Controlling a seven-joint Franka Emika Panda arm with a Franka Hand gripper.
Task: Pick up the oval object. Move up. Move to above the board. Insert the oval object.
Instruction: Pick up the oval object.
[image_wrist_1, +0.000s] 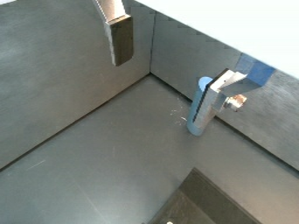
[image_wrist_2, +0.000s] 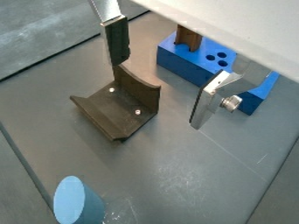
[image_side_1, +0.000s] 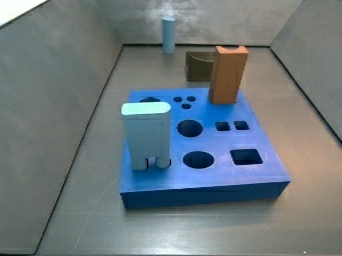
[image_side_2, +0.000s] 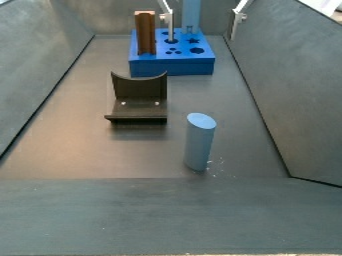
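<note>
The oval object (image_side_2: 199, 141) is a slim light-blue peg standing upright on the grey floor, apart from everything else. It also shows in another side view (image_side_1: 168, 34) and in both wrist views (image_wrist_2: 75, 200) (image_wrist_1: 204, 87); in one of them a finger partly covers it. The board (image_side_1: 201, 160) is a thick bright-blue slab with cut-out holes (image_side_2: 175, 58) (image_wrist_2: 208, 65). My gripper (image_wrist_2: 158, 94) (image_wrist_1: 158, 96) hangs high above the floor near the fixture, well apart from the peg. It is open with nothing between its fingers (image_wrist_2: 114, 42).
The dark fixture (image_side_2: 136, 99) (image_wrist_2: 117, 107) (image_side_1: 201, 66) stands between peg and board. An orange-brown tall block (image_side_1: 230, 75) (image_wrist_2: 186, 40) and a wider pale-blue rectangular block (image_side_1: 147, 135) stand in the board. Grey walls (image_wrist_1: 47, 79) enclose the floor.
</note>
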